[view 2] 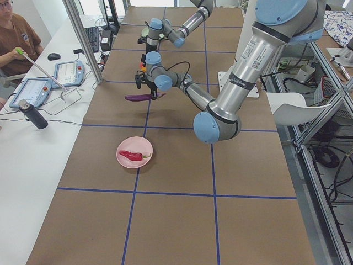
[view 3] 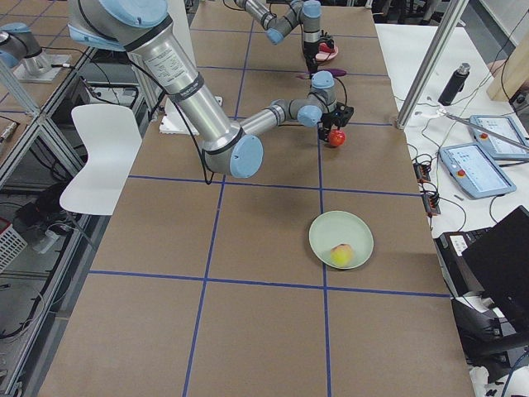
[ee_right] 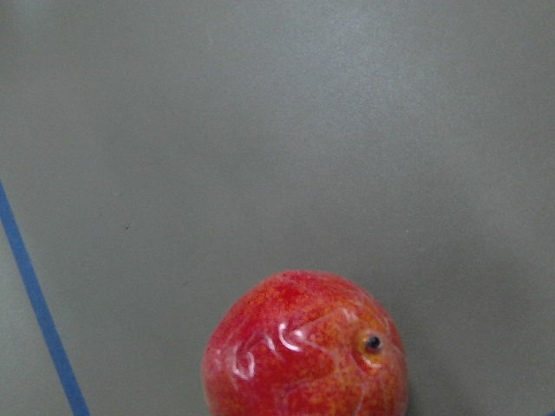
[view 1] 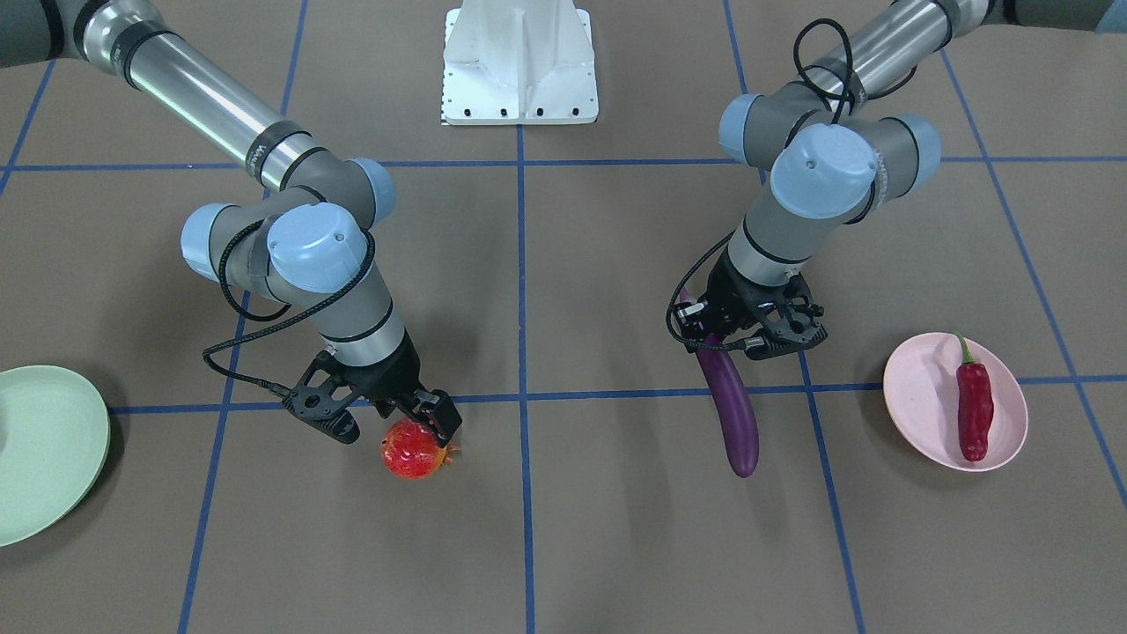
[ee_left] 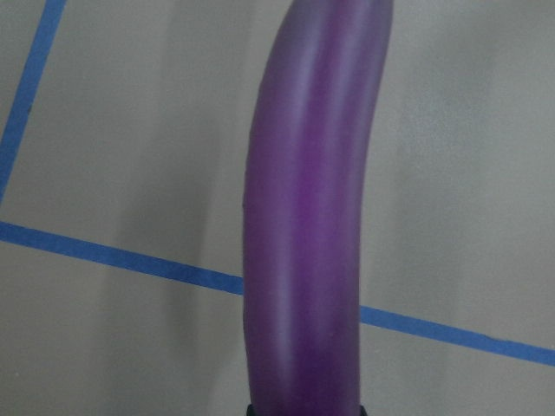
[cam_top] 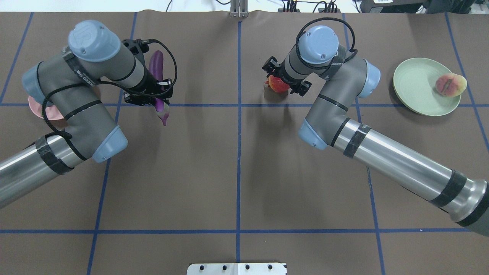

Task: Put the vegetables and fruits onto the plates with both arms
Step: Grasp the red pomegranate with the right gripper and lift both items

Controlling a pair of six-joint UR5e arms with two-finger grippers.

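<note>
**Eggplant** [view 1: 738, 423]: clamped near its cap end by the left gripper [view 1: 726, 343], jaws closed on it. The body projects outward and appears clear of the surface [view 1: 616, 546]. The end grip leaves its length free to be laid onto the pink plate [view 1: 916, 423] near by, which carries the chili pepper [view 1: 974, 409].

**Pomegranate** [view 1: 410, 451]: on or just above the surface, directly under the right gripper [view 1: 394, 424]. Those jaws have not closed yet.

**Green plate** [cam_top: 414, 86]: well apart, holds the peach [cam_top: 450, 84].

**Judgement:** two items outstanding.
</note>
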